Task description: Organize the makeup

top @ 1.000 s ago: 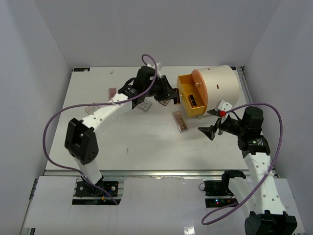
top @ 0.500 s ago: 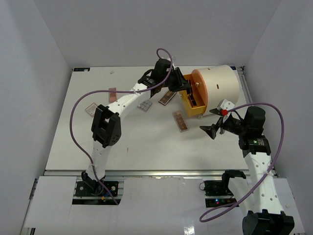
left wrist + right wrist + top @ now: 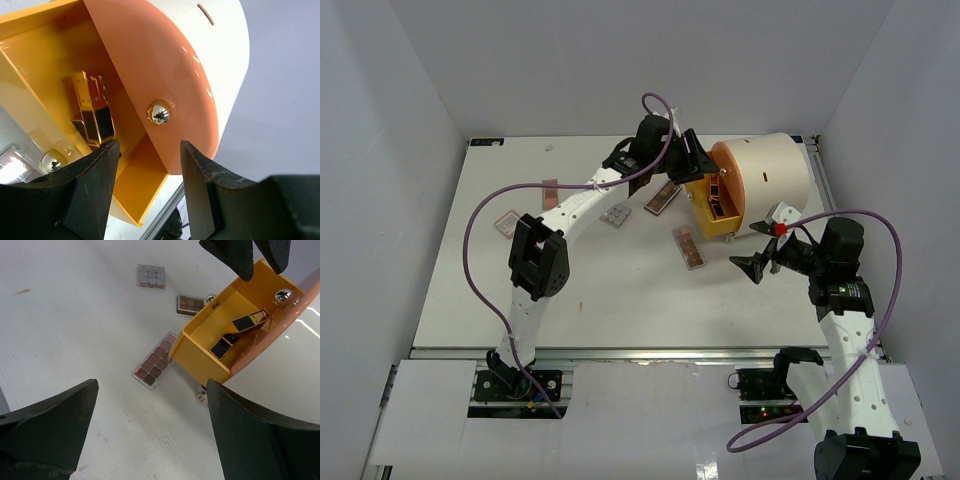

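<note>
Hovering at upper centre of the top view, the left gripper (image 3: 686, 160) sits over the yellow drawer (image 3: 710, 226); the right gripper (image 3: 760, 262) is at right of centre; a brown palette (image 3: 688, 247), a second brown palette (image 3: 662, 198) and a grey square palette (image 3: 615, 214) lie left of the drawer; left wrist view: jaws apart, empty, lipstick tubes (image 3: 92, 112) in the drawer at left; right wrist view: jaws spread wide, holding nothing, tubes at upper right.

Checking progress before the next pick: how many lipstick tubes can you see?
2. Both lie in the yellow drawer: one lipstick tube nearer the orange front, the other mid-drawer. More may be hidden.
</note>
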`<state>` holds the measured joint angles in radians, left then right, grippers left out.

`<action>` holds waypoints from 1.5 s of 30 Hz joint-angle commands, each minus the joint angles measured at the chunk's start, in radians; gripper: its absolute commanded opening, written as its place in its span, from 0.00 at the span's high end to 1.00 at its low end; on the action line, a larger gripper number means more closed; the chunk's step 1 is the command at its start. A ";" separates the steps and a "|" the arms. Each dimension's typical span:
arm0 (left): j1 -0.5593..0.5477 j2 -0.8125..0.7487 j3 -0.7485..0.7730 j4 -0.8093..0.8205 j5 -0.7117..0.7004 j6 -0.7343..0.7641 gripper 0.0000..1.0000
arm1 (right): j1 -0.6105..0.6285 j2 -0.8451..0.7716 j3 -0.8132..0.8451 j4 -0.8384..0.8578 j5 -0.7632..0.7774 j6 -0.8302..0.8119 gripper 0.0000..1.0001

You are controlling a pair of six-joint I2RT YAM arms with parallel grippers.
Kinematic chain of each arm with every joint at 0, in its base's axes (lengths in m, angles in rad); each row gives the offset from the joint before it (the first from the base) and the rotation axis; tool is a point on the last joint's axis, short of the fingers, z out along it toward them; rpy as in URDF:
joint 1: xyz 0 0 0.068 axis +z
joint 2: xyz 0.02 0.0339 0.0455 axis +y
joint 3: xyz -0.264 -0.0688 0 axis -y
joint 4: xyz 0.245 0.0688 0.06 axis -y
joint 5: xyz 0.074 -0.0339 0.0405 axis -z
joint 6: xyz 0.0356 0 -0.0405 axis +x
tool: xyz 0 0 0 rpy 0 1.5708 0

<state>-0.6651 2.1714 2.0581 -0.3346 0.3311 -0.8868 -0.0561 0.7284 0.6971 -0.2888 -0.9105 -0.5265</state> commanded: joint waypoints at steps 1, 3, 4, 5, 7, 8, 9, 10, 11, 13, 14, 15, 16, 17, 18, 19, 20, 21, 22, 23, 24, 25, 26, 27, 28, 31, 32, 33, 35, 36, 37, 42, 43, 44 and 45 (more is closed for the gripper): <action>-0.005 -0.061 0.038 0.014 0.018 0.045 0.38 | -0.015 0.003 0.002 0.027 -0.024 0.014 0.05; -0.003 -0.102 0.003 0.023 0.005 0.074 0.38 | -0.024 0.005 0.002 0.029 -0.022 0.022 0.05; -0.001 -0.136 -0.018 0.034 -0.004 0.096 0.38 | -0.029 0.005 0.002 0.032 -0.020 0.030 0.05; 0.000 -0.186 -0.061 0.052 -0.017 0.118 0.39 | -0.033 0.005 0.002 0.042 -0.014 0.043 0.05; 0.007 -0.289 -0.225 0.112 -0.041 0.140 0.41 | -0.051 0.007 -0.001 0.062 -0.011 0.074 0.05; 0.011 -0.336 -0.312 0.146 -0.049 0.145 0.41 | -0.061 0.009 -0.003 0.072 -0.016 0.088 0.05; 0.017 -0.395 -0.402 0.185 -0.055 0.147 0.42 | -0.069 0.013 -0.006 0.089 -0.028 0.102 0.05; 0.024 -0.474 -0.523 0.240 -0.056 0.150 0.42 | -0.079 0.020 -0.007 0.096 -0.040 0.124 0.05; 0.040 -0.564 -0.605 0.279 -0.058 0.142 0.42 | -0.088 0.027 0.003 0.105 -0.047 0.139 0.05; 0.069 -0.658 -0.812 0.372 -0.045 0.125 0.43 | -0.097 0.056 0.033 0.113 -0.054 0.203 0.04; 0.088 -0.690 -0.874 0.406 -0.029 0.115 0.43 | -0.101 0.079 0.052 0.118 -0.053 0.237 0.04; 0.107 -0.719 -0.933 0.440 -0.011 0.104 0.43 | -0.105 0.100 0.073 0.122 -0.053 0.272 0.04; 0.130 -0.730 -0.968 0.475 0.022 0.088 0.43 | -0.107 0.116 0.107 0.123 -0.053 0.309 0.04; 0.152 -0.738 -1.003 0.508 0.054 0.073 0.44 | -0.110 0.133 0.141 0.125 -0.052 0.344 0.04; 0.168 -0.732 -1.037 0.531 0.075 0.066 0.43 | -0.111 0.156 0.171 0.126 -0.041 0.369 0.04; 0.180 -0.721 -1.063 0.555 0.097 0.060 0.43 | -0.112 0.175 0.204 0.129 -0.029 0.393 0.04; 0.183 -0.699 -1.069 0.580 0.122 0.054 0.43 | -0.111 0.187 0.246 0.137 -0.014 0.415 0.04; 0.183 -0.679 -1.069 0.593 0.136 0.053 0.43 | -0.111 0.208 0.274 0.139 0.022 0.446 0.04; 0.183 -0.653 -1.058 0.604 0.150 0.054 0.43 | -0.112 0.221 0.306 0.143 0.070 0.475 0.04; 0.183 -0.620 -1.049 0.614 0.167 0.055 0.43 | -0.113 0.232 0.328 0.147 0.106 0.492 0.04; 0.183 -0.587 -1.036 0.621 0.183 0.055 0.43 | -0.113 0.244 0.351 0.150 0.147 0.508 0.04; 0.183 -0.562 -1.013 0.626 0.195 0.055 0.44 | -0.115 0.263 0.382 0.151 0.210 0.534 0.04; 0.183 -0.537 -0.993 0.631 0.206 0.055 0.44 | -0.116 0.281 0.408 0.154 0.269 0.559 0.04; 0.183 -0.513 -0.976 0.637 0.215 0.054 0.44 | -0.116 0.296 0.426 0.157 0.321 0.581 0.05; 0.183 -0.485 -0.957 0.643 0.224 0.054 0.44 | -0.116 0.313 0.444 0.163 0.385 0.607 0.05; 0.183 -0.413 -0.905 0.659 0.246 0.047 0.44 | -0.116 0.372 0.469 0.190 0.583 0.662 0.06; 0.183 -0.383 -0.891 0.663 0.254 0.042 0.44 | -0.117 0.382 0.470 0.202 0.608 0.670 0.06; 0.183 -0.365 -0.874 0.670 0.263 0.037 0.44 | -0.122 0.398 0.469 0.219 0.619 0.676 0.05; 0.181 -0.321 -0.833 0.685 0.278 0.024 0.44 | -0.135 0.427 0.459 0.246 0.620 0.695 0.06; 0.177 -0.305 -0.821 0.686 0.286 0.020 0.45 | -0.144 0.448 0.454 0.259 0.608 0.699 0.06; 0.174 -0.279 -0.807 0.686 0.291 0.017 0.45 | -0.147 0.460 0.446 0.280 0.602 0.702 0.06; 0.147 -0.209 -0.717 0.661 0.307 0.027 0.45 | -0.182 0.503 0.409 0.398 0.612 0.716 0.10; 0.142 -0.194 -0.701 0.654 0.309 0.031 0.45 | -0.186 0.512 0.405 0.416 0.610 0.716 0.10; 0.137 -0.183 -0.689 0.646 0.311 0.033 0.45 | -0.193 0.522 0.403 0.426 0.604 0.718 0.10; 0.131 -0.174 -0.679 0.639 0.311 0.035 0.45 | -0.202 0.533 0.403 0.430 0.597 0.721 0.10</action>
<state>-0.5048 1.9791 1.3076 0.3141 0.6060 -0.8635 -0.2280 1.2429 1.1033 -0.0030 -0.3249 0.1646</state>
